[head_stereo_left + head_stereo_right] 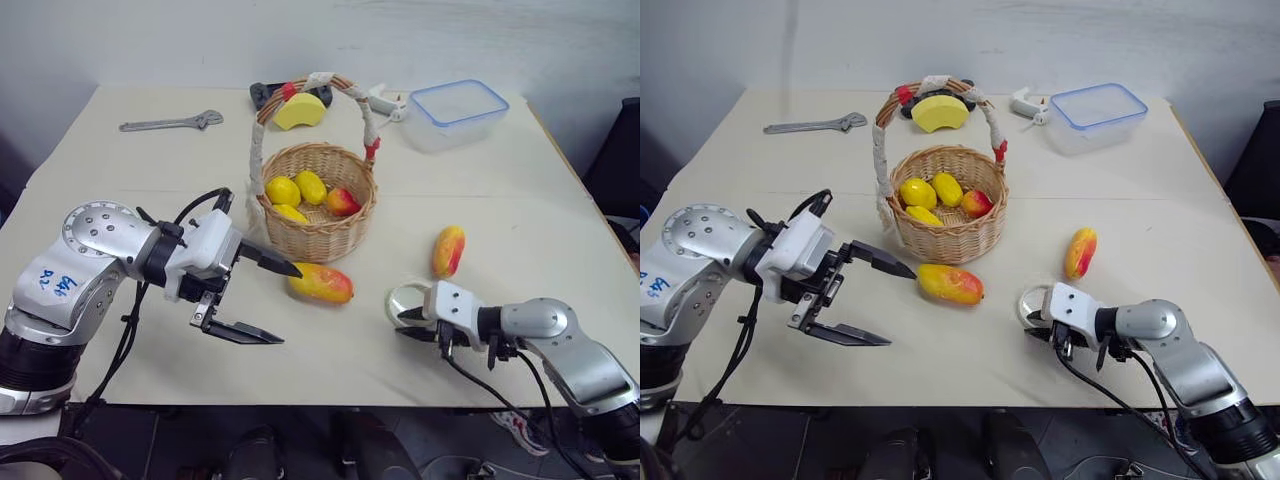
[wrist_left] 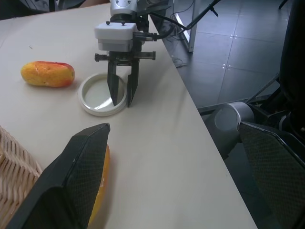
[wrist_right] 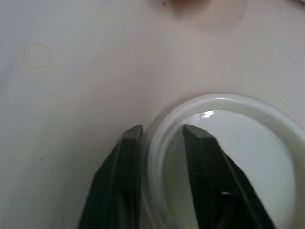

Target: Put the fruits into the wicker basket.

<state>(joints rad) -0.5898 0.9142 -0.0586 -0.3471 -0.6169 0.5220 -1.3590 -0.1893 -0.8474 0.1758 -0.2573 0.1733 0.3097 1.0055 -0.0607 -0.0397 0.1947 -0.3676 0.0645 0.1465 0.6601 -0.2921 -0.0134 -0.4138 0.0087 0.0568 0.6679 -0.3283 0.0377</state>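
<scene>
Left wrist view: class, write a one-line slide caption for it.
Right gripper pinches the rim of a white ring lid, one mango beyond it, another by the open left gripper's finger.

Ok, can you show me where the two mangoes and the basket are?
Mango near the basket (image 1: 321,283): left eye view, middle of its skin.
Mango farther right (image 1: 449,250): left eye view, its middle.
Wicker basket (image 1: 320,240): left eye view, front woven wall.

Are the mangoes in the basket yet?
Not yet. Both mangoes lie on the table: one right in front of the wicker basket, the other farther right. The basket has lemons and a small red fruit. The left end effector is open beside the near mango. The right end effector pinches the rim of a white ring.
</scene>
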